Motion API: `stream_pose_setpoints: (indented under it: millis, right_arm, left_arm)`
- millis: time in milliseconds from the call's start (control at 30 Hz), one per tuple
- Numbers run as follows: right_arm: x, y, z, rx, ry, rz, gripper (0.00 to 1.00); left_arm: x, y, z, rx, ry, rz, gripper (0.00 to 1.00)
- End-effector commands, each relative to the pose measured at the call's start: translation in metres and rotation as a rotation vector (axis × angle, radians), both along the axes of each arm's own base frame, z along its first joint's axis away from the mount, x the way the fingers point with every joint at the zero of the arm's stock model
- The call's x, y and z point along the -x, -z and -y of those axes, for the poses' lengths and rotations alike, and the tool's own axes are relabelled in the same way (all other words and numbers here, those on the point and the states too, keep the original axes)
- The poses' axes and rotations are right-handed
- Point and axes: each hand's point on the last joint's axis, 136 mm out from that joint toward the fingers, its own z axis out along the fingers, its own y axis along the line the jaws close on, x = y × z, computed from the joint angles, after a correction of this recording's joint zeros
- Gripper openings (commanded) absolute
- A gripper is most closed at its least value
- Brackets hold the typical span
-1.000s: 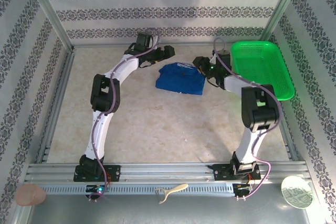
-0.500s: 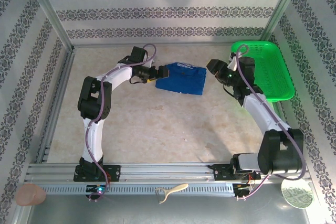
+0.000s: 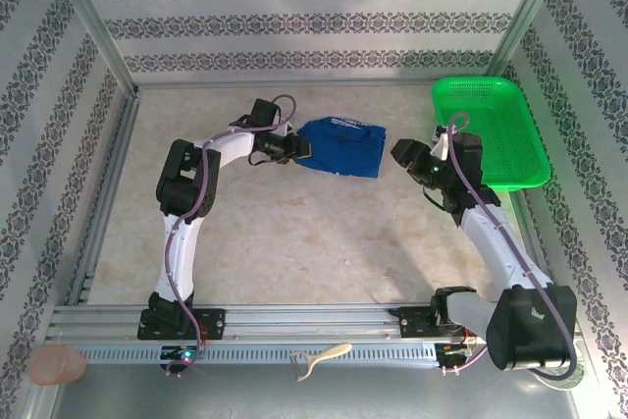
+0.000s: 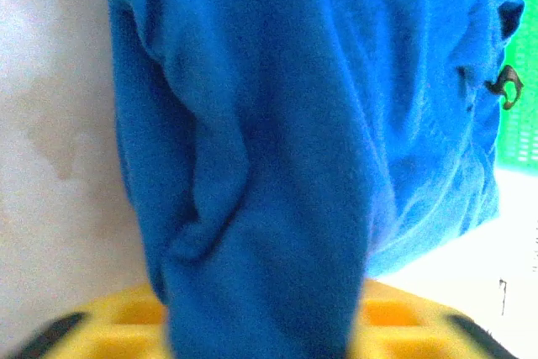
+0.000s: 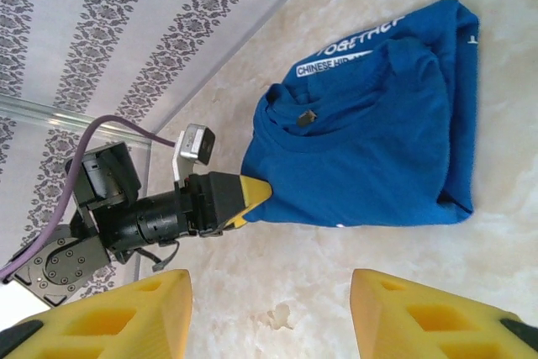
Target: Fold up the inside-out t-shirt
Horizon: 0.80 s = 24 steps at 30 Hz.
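Note:
The inside-out t-shirt [image 3: 341,147], royal blue with white print, lies folded into a small rectangle at the back middle of the table. My left gripper [image 3: 300,149] is closing on its left edge. In the right wrist view the left gripper's yellow fingertips [image 5: 252,194] are at the shirt's [image 5: 370,140] corner. Blue cloth [image 4: 277,124] runs between the left gripper's [image 4: 262,329] yellow fingers in the left wrist view. My right gripper [image 3: 400,155] hangs open just right of the shirt, apart from it. Bare table shows between the right gripper's [image 5: 269,321] fingers.
A green mesh basket [image 3: 491,130] stands at the back right, close behind the right arm, and its green edge [image 4: 517,81] shows past the shirt. Metal rails edge the table. A pale curved tool [image 3: 322,355], a pink lump [image 3: 56,365] and a round dish [image 3: 554,360] lie beyond the near rail.
The left gripper came down to the shirt's left edge and began closing on it. The right arm swung away from the shirt toward the right and nearer, its gripper staying open.

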Motion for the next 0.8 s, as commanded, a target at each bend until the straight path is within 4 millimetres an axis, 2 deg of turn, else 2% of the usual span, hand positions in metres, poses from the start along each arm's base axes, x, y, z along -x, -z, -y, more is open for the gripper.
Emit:
stream_pose_setpoints:
  millis: [0, 133, 367, 500, 533, 567, 600, 633, 700, 733, 767]
  right_arm:
    - [0.009, 0.004, 0.009, 0.03, 0.022, -0.007, 0.54]
    - [0.015, 0.008, 0.017, 0.05, 0.038, -0.021, 0.56]
    - [0.019, 0.026, 0.035, 0.107, 0.063, -0.056, 0.63]
    - [0.019, 0.035, 0.048, 0.141, 0.096, -0.072, 0.69]
    - [0.019, 0.037, 0.051, 0.149, 0.104, -0.076, 0.7]
    - [0.018, 0.038, 0.055, 0.158, 0.112, -0.079, 0.72]
    - [0.018, 0.041, 0.059, 0.17, 0.122, -0.084, 0.75]
    - [0.017, 0.043, 0.063, 0.181, 0.134, -0.09, 0.78]
    - [0.016, 0.047, 0.073, 0.22, 0.167, -0.099, 0.94]
    - [0.016, 0.049, 0.078, 0.246, 0.184, -0.108, 0.98]
    - [0.016, 0.05, 0.085, 0.283, 0.209, -0.115, 0.98]
  left_arm:
    - [-0.017, -0.004, -0.016, 0.02, -0.116, 0.028, 0.13]
    - [-0.024, -0.011, -0.077, 0.004, -0.266, 0.041, 0.1]
    - [0.0, -0.017, -0.196, -0.123, -0.347, 0.028, 0.07]
    - [0.004, -0.031, -0.276, -0.185, -0.471, 0.035, 0.07]
    - [0.004, -0.037, -0.29, -0.189, -0.501, 0.043, 0.1]
    - [0.003, -0.044, -0.302, -0.196, -0.528, 0.055, 0.22]
    - [0.003, -0.051, -0.311, -0.21, -0.548, 0.067, 0.44]
    - [0.003, -0.058, -0.317, -0.225, -0.561, 0.077, 0.61]
    - [0.007, -0.07, -0.326, -0.275, -0.588, 0.097, 0.98]
    - [0.01, -0.073, -0.33, -0.302, -0.609, 0.105, 1.0]
    - [0.014, -0.079, -0.337, -0.339, -0.639, 0.119, 1.0]
